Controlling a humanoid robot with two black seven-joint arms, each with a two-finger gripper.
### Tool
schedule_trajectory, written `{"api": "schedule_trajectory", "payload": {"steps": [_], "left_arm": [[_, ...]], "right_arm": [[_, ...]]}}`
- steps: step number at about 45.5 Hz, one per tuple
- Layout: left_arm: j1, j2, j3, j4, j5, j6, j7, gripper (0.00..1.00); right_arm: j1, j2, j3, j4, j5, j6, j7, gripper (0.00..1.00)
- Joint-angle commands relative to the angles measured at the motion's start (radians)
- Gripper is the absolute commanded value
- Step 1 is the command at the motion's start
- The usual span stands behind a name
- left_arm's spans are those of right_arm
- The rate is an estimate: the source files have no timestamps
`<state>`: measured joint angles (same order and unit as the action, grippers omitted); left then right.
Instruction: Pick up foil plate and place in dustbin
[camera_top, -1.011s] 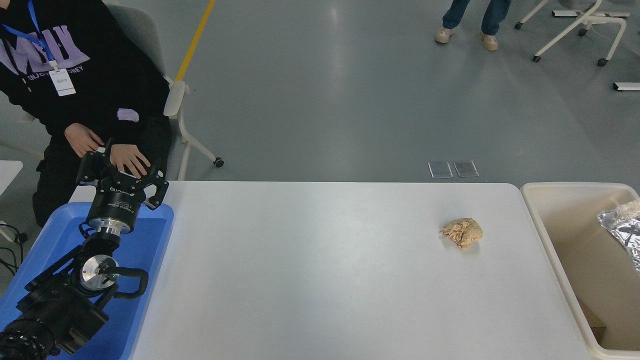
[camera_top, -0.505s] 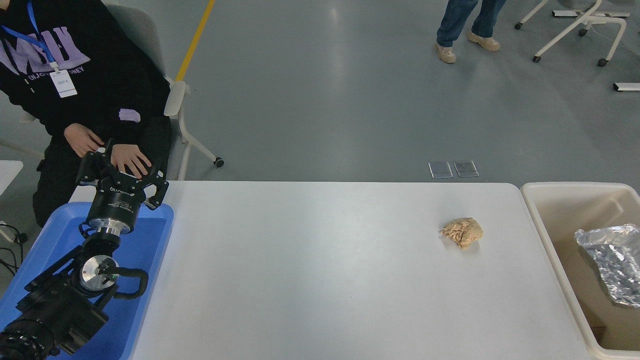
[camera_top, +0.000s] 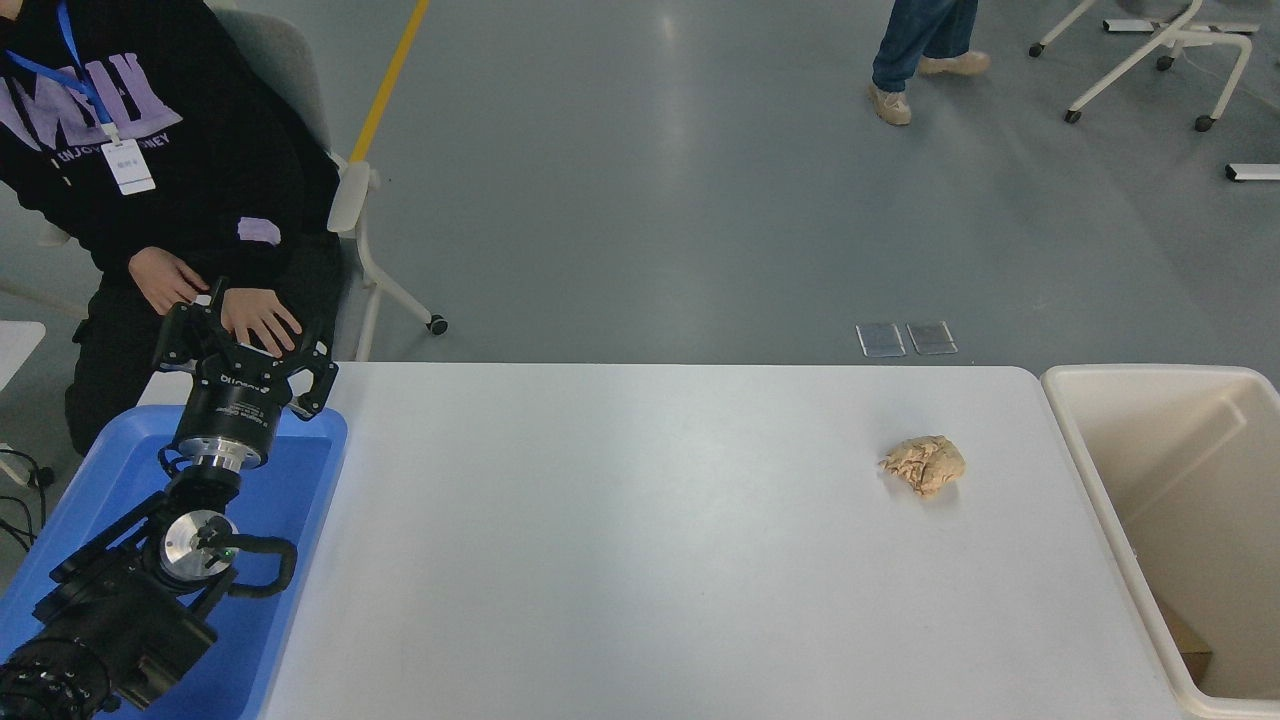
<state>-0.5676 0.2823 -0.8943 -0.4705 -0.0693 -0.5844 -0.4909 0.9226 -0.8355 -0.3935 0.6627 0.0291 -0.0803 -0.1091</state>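
Note:
The foil plate does not show anywhere in the head view. The dustbin, a cream plastic bin with a thick rim, stands against the table's right end, and the part of its inside that I see holds only bare walls and a brown scrap low down. My left gripper is parked over the blue tray at the lower left, fingers spread apart and holding nothing. My right arm is out of view.
A crumpled tan paper ball lies on the white table near the dustbin. The blue tray sits at the table's left end. A person sits behind it with a hand just beyond my left gripper.
The foil plate was sinking into the dustbin at the right edge and has now dropped out of sight. A person in the background has stepped along. My left arm has not moved.

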Motion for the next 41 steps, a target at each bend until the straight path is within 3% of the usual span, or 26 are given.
{"api": "schedule_trajectory", "payload": {"steps": [1,9,26,41], "left_arm": [[0.000,0.000,0.000,0.000,0.000,-0.002,0.000,0.99],[0.000,0.000,0.000,0.000,0.000,-0.003,0.000,0.99],[0.000,0.000,0.000,0.000,0.000,-0.003,0.000,0.99],[0.000,0.000,0.000,0.001,0.000,-0.002,0.000,0.99]], "right_arm": [[0.269,-0.152,-0.148,0.362,-0.058,0.095,-0.001,1.00],[0.580,-0.084,-0.480,0.451,-0.045,0.377,-0.001,1.00],[0.998,0.274,-0.877,0.454,-0.037,0.856,0.000,1.00],[1.272,0.393,-0.903,0.563,-0.054,0.866,0.000,1.00]]}}
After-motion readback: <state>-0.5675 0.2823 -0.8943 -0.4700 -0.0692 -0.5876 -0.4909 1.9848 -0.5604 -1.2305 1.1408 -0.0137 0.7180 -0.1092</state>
